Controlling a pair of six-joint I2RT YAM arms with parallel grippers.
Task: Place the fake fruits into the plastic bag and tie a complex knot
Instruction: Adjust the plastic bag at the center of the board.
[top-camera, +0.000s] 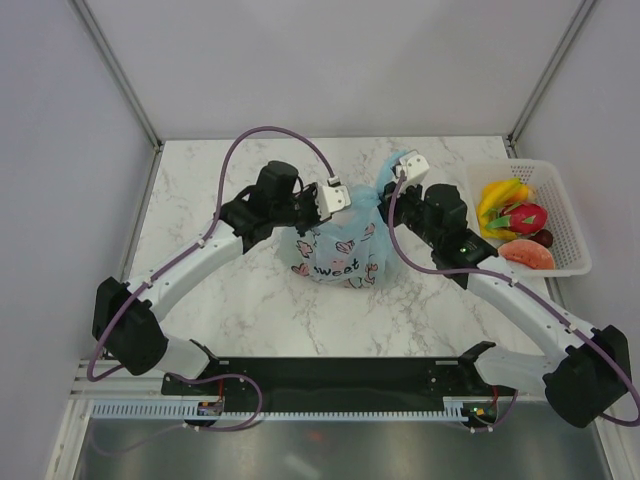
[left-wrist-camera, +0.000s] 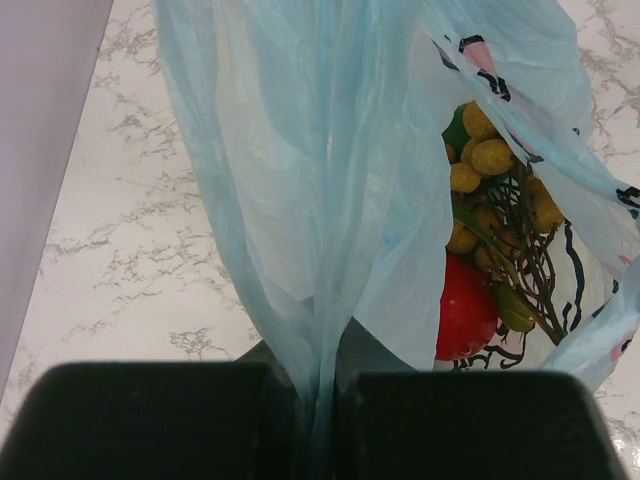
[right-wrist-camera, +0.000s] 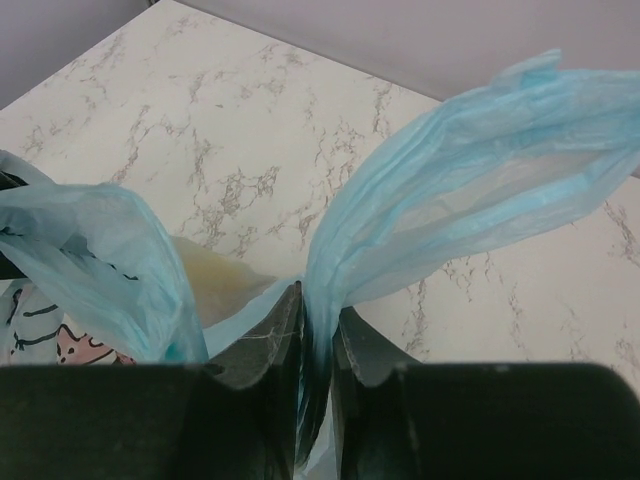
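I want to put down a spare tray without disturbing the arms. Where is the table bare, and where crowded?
Bare: the table's left side, outside the left arm; and the front patch between the plastic bag and the black base rail. Crowded: the middle, with the left gripper and right gripper at the bag; the right, taken by the basket of fake fruits.

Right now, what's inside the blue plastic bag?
Inside the plastic bag, the left wrist view shows a tan round cluster on dark stems and a red fruit. Anything deeper is covered by the film.
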